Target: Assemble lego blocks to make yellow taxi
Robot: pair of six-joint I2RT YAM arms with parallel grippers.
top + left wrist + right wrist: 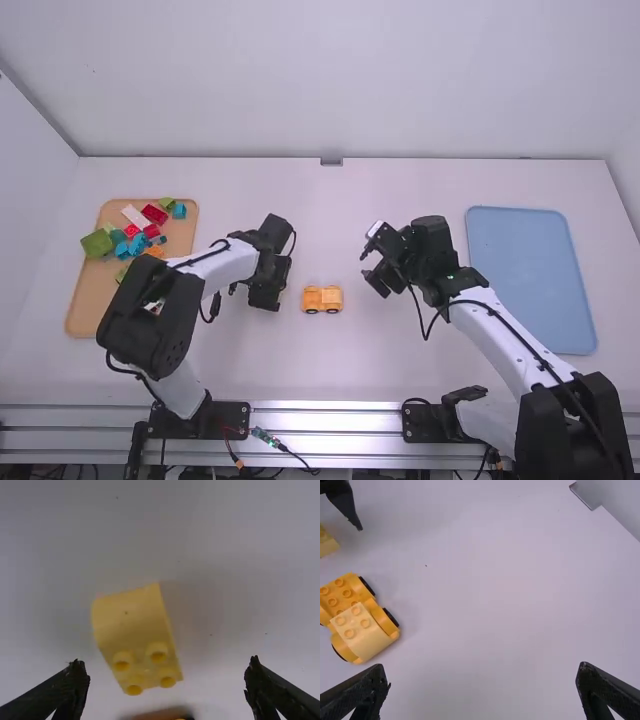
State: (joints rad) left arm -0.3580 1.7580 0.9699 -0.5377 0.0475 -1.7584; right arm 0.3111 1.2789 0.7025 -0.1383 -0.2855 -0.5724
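One orange plastic car base on black-tyred wheels (331, 299) carries one pale-yellow four-stud block (370, 639). At its nine o'clock lies one loose, curved yellow four-stud block (131, 625), near the open-fingered left gripper (266, 294); at two o'clock, the right gripper (371, 264), two fingers apart.

Bright, diffuse light spreads over the white table (330, 210) in the high view, reaching the pale wall (330, 90) at twelve o'clock. The metal rail (325, 421) at six o'clock catches glare in streaks. The left wrist view is dimmer; a soft, wide shadow lies beside the yellow Duplo-style block (132, 625), whose studs blur slightly. The right wrist view is brighter, with faint shadow beside the wheeled toy base (357, 590). The light's source is out of sight.
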